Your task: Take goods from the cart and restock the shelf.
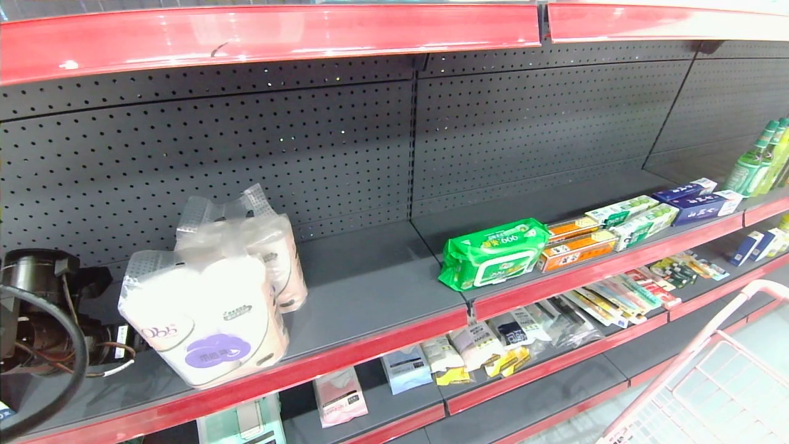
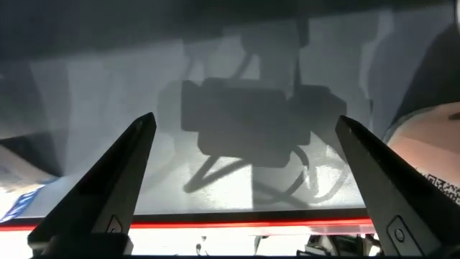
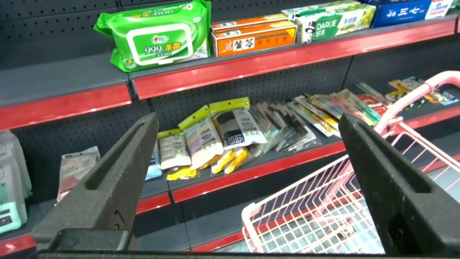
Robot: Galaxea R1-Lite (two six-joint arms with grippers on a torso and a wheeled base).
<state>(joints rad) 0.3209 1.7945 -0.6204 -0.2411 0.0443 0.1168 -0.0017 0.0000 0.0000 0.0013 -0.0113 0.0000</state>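
Note:
Two packs of toilet paper rolls stand on the grey shelf at the left, one at the front and one behind it. My left arm's wrist rests over the shelf just left of them. In the left wrist view my left gripper is open above the bare shelf board, with the front pack off to one side. My right gripper is open, held in the air before the lower shelves and above the pink wire cart. The cart stands at the lower right.
A green pack of wet wipes lies on the same shelf further right, followed by orange boxes, toothpaste boxes and green bottles. Lower shelves hold packets and toothbrushes. Bare shelf lies between the toilet paper and the wipes.

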